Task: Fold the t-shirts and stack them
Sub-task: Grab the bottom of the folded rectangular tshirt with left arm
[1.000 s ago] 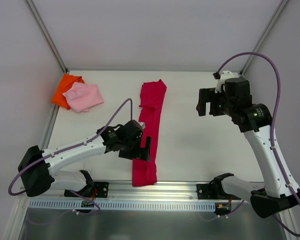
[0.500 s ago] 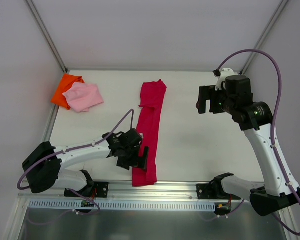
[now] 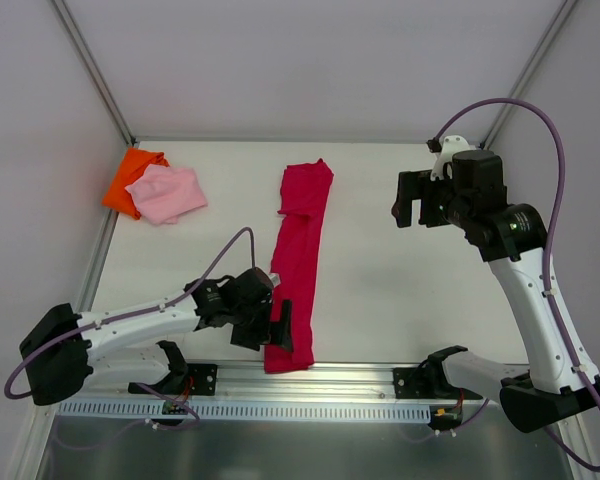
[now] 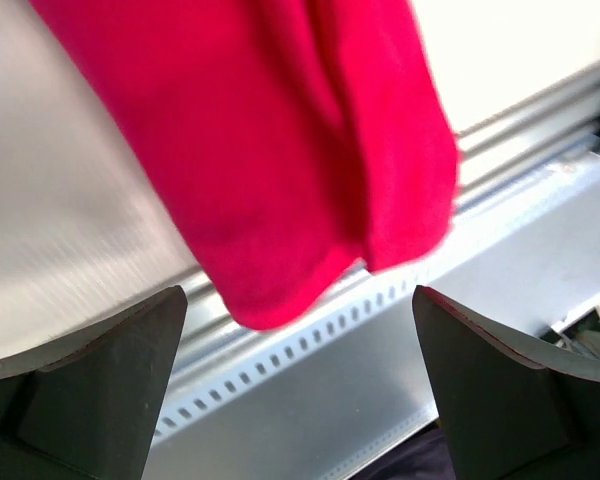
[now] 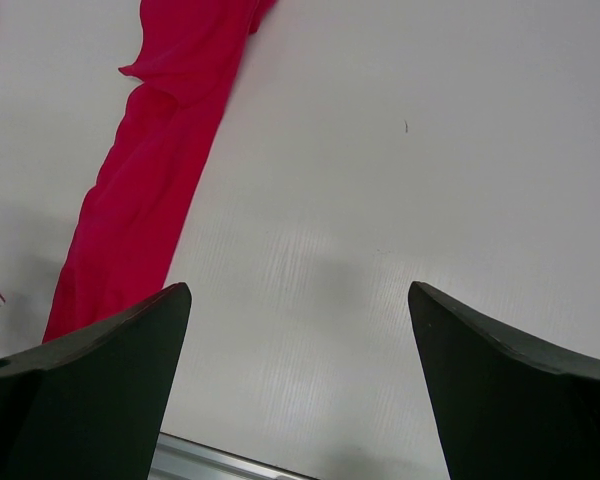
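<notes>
- The crimson t-shirt [image 3: 298, 270] is soft, matte cloth folded into a long, narrow strip with gentle creases. It is wider and squarer at its far end.
- Its long axis runs from the far side of the white tabletop [image 3: 380, 290] to the near side, leaning slightly left as it comes nearer. Its rounded near end reaches the tabletop's near edge, by a perforated metal rail [image 4: 310, 370].
- The light pink t-shirt [image 3: 167, 193] is a small rumpled bundle, far off to the left of the crimson t-shirt's far end and well apart from it. It lies partly on the bright orange t-shirt [image 3: 130, 175], which shows only along its left and far sides.
- The left pincer [image 3: 280, 328] sits at the left edge of the crimson t-shirt's near end. Its dark fingers are spread wide with nothing clamped.
- The right pincer [image 3: 405, 210] is held well to the right of the crimson t-shirt's far half, over bare tabletop. Its fingers are likewise apart and empty.
- The left wrist view is blurred and cuts the strip off at the top. In the right wrist view the strip's two ends are cut off by the frame edge and by a finger.
</notes>
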You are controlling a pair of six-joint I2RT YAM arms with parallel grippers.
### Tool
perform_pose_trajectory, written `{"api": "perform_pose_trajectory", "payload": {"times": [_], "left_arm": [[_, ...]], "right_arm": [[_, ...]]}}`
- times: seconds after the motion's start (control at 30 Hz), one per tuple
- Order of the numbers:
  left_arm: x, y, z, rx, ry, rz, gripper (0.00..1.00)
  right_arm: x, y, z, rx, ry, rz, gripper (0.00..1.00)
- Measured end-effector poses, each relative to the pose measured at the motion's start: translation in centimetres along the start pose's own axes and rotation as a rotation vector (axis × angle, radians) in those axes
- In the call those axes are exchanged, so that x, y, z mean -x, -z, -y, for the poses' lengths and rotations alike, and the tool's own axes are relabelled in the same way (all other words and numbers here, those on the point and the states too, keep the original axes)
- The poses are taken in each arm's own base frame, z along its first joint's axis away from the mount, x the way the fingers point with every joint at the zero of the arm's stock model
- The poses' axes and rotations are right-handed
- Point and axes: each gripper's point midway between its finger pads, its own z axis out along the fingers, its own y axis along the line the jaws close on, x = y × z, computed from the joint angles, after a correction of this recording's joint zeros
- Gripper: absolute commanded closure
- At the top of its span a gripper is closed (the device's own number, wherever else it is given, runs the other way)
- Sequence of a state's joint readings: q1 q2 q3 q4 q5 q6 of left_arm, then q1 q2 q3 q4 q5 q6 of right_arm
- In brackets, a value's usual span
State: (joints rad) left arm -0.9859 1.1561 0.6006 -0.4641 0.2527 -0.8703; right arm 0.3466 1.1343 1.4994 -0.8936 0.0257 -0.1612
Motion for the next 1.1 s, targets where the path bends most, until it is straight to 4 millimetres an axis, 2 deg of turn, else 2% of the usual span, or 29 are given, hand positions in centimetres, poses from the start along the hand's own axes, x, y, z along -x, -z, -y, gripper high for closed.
{"api": "perform_pose_trajectory", "payload": {"times": [0.13, 0.5, 0.7, 0.87, 1.03, 1.1], "left_arm": [[0.0, 1.1, 1.0, -0.035, 0.003, 0.038, 0.01], [-0.8, -0.2, 0.6, -0.03, 0.042, -0.017, 0.01], [-2.1, -1.8, -0.1, -0.038, 0.072, -0.084, 0.01], [-2.8, -2.4, 1.3, -0.102, 0.059, -0.117, 0.01], [-3.1, -2.8, 1.9, -0.135, 0.053, -0.121, 0.25], [-3.3, -2.9, 1.6, -0.132, 0.061, -0.122, 0.26]], "right_arm": [[0.0, 0.0, -0.2, 0.008, 0.0, -0.001, 0.03], [0.0, 0.0, -0.2, 0.009, 0.001, -0.001, 0.04], [0.0, 0.0, -0.2, 0.01, 0.002, -0.001, 0.03], [0.0, 0.0, -0.3, 0.012, 0.003, -0.001, 0.04], [-0.1, 0.0, -0.4, 0.014, 0.004, -0.003, 0.03], [-0.1, 0.0, -0.4, 0.015, 0.005, -0.004, 0.04]]}}
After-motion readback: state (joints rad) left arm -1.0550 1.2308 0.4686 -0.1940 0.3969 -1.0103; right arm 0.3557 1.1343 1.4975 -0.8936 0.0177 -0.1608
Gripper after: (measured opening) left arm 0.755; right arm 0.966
